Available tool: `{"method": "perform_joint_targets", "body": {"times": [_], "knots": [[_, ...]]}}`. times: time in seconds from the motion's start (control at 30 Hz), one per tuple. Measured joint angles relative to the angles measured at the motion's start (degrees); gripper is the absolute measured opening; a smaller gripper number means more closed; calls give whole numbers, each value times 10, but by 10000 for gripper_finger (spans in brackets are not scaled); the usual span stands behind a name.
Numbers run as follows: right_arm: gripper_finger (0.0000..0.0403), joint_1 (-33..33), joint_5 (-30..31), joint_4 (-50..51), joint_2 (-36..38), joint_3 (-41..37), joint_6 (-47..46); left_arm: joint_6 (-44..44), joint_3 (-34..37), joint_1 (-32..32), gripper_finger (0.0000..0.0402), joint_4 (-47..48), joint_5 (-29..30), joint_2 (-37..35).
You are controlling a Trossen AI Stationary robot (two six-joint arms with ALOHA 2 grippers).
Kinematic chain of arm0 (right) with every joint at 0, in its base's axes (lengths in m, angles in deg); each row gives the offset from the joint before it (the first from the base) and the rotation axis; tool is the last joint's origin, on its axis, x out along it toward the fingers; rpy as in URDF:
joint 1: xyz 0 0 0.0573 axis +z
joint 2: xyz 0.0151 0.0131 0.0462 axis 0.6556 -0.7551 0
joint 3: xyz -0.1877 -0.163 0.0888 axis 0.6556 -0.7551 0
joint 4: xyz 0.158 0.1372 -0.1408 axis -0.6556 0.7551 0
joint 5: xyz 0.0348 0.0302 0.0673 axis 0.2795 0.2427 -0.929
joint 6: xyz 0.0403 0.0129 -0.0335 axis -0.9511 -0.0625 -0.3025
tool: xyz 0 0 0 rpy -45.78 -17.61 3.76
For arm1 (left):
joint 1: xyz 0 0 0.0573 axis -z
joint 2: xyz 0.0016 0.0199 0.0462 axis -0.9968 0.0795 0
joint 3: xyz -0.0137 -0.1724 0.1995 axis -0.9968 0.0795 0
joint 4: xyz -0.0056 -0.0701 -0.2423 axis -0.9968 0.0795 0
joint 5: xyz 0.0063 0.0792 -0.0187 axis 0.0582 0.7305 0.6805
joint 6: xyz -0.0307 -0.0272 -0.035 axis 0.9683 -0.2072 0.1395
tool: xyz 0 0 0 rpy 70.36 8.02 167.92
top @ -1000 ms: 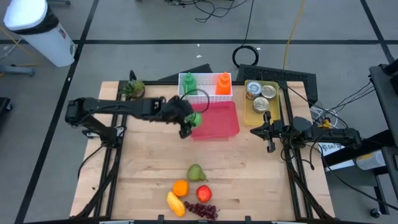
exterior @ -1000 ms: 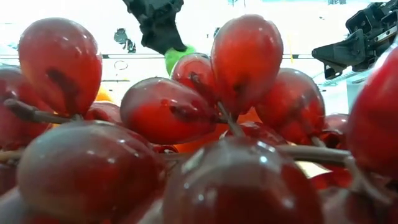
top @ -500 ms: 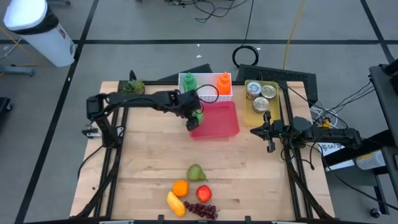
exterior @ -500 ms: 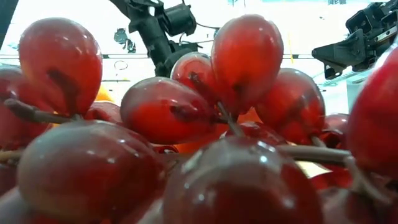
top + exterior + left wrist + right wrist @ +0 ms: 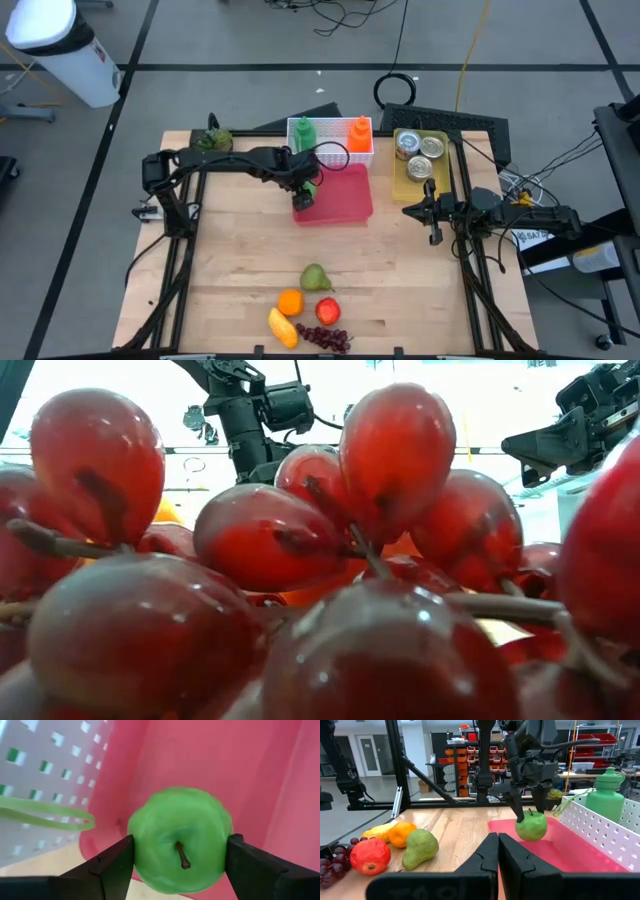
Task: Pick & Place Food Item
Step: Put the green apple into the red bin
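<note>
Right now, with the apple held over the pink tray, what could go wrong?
The left hand grips the round green apple only at its sides, so it could slip. It hangs near the edge of the shallow pink plastic tray, so it might roll off onto the wooden table.

Bright green apple (image 5: 180, 844) with a dark brown stem, between the black fingers (image 5: 112, 865) of the left gripper (image 5: 530, 807). Pink-red tray (image 5: 345, 200) below it. White basket (image 5: 345, 155) with a pattern of small square holes; inside, a green bottle (image 5: 303, 131) and an orange bottle (image 5: 359, 133). Yellow tray (image 5: 400, 180) with silver cans (image 5: 418, 153). Light wooden table (image 5: 240, 260). On it a green pear (image 5: 420, 849), a red apple (image 5: 370, 856), an orange (image 5: 402, 834), a yellow banana (image 5: 379, 830) and glossy dark red grapes (image 5: 300, 560). Black right gripper (image 5: 499, 854). White bin (image 5: 62, 50) with black band on the grey floor
</note>
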Motion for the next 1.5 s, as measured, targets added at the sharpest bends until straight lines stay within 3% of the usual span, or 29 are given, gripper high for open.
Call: {"method": "perform_joint_targets", "body": {"times": [0.4,0.73,1.13,1.5], "knots": [[0,0,0,0,0,0,0,-13,17,-50,271,-67,-45,0],[0,0,0,0,0,0,0,9,61,-53,280,-111,-51,0],[0,0,0,0,0,-1,0,11,61,-52,338,-112,-51,0],[0,0,0,0,0,0,0,7,54,-52,344,-114,-50,-3]]}}
